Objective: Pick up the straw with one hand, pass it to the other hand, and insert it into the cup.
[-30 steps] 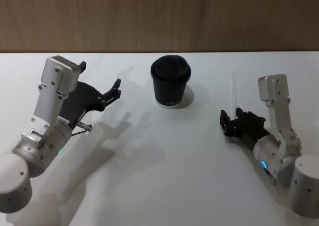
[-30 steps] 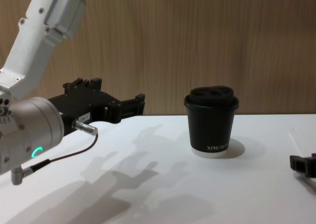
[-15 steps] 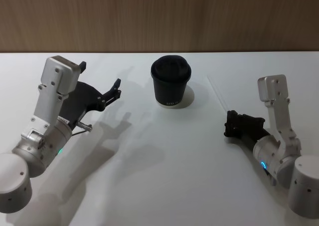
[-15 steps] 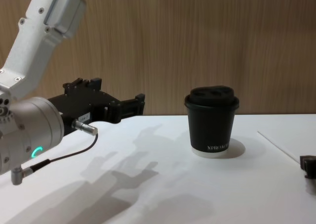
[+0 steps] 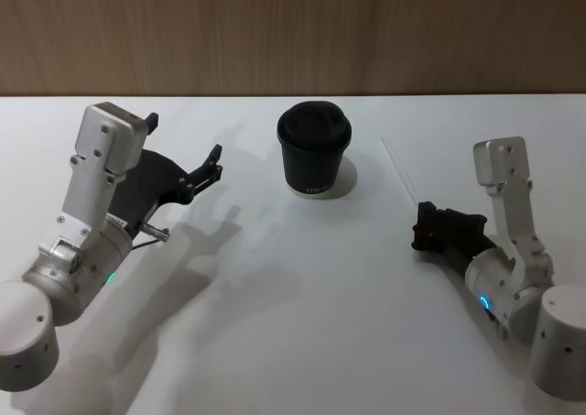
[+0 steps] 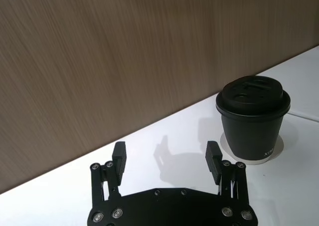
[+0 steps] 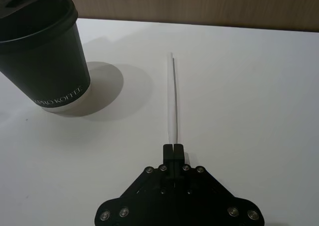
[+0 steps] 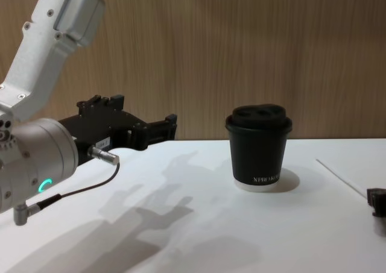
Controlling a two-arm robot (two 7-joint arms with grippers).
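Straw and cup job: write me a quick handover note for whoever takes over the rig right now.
Right gripper: shut on one end of the straw, low over the table, to the right of the cup. I cannot tell if the straw is off the table.
Left gripper: open and empty, held above the table to the left of the cup.
Cup: upright, lid on, no straw in it.
Done: straw gripped.
Left: lift it, pass it to the left gripper, insert it into the cup.
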